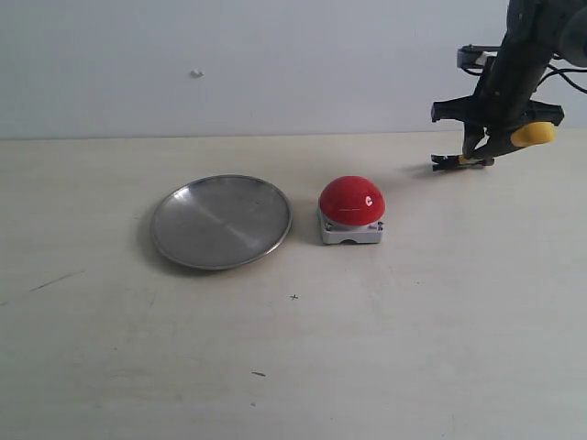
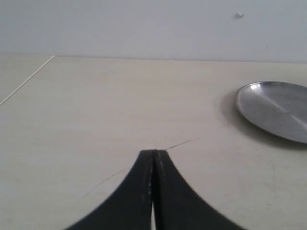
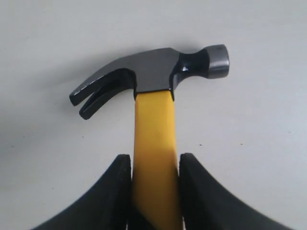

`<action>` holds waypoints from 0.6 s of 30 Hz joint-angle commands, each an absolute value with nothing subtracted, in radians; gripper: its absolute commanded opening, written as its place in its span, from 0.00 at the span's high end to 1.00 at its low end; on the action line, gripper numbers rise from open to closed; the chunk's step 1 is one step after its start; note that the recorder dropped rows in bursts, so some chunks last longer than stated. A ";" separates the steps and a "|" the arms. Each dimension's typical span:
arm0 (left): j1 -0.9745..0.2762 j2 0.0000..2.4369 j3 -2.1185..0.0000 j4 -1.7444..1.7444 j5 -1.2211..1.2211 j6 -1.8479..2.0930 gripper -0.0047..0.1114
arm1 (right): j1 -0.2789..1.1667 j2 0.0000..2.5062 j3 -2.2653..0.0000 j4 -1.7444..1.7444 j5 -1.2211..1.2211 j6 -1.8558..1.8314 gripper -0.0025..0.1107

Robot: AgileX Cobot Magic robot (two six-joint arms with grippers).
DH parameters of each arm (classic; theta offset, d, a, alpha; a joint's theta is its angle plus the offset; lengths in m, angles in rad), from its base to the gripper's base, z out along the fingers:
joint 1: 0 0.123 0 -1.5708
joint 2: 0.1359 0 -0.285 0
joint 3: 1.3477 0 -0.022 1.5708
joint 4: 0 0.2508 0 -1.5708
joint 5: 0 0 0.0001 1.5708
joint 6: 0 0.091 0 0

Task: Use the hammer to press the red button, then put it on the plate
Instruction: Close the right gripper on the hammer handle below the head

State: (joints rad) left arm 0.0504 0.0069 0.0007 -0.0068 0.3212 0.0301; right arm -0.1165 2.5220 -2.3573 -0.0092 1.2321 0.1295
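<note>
**Right tool** [image 3: 154, 160]: the two black fingers [image 3: 117, 191] are clamped on the yellow handle of the hammer [image 3: 153, 72], one finger against each side, some way below the head. In the right wrist view the dark metal head sits crosswise on the end of the handle. The split claw is at one end and the round striking face at the other (the face has a lighter grey rim).

**Hammer position:** in the exterior view the hammer is held at the far right of the desk [image 1: 413, 348], toward its back edge and near the pale wall [image 1: 275, 64]. The head points down and to the left and is close to the desk surface. Whether it touches the surface cannot be told. The yellow end of the handle projects past the tool on the right.

**Red button** [image 1: 351, 202]: the glossy dome stands on its square grey base near the middle of the desk. It is well apart from the hammer, to the left of it and nearer the camera.

**Plate** [image 1: 221, 221]: the round silver dish lies flat on the desk just beside the red button, on its left, with a narrow gap between the two.

**Left tool** [image 2: 154, 158]: the two dark fingers are pressed together with nothing between them, well above the desk. The left wrist view shows part of the plate farther along the desk, apart from this tool.
</note>
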 commanded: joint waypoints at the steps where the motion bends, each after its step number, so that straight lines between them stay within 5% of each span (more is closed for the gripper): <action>1: 0.052 0.000 0.000 0.012 0.318 0.056 0.96 | -0.109 2.500 -2.360 0.030 1.221 0.105 0.98; 18: 0.052 0.000 0.000 0.050 0.299 0.150 0.96 | -0.082 2.509 -2.292 0.000 1.221 0.094 0.98</action>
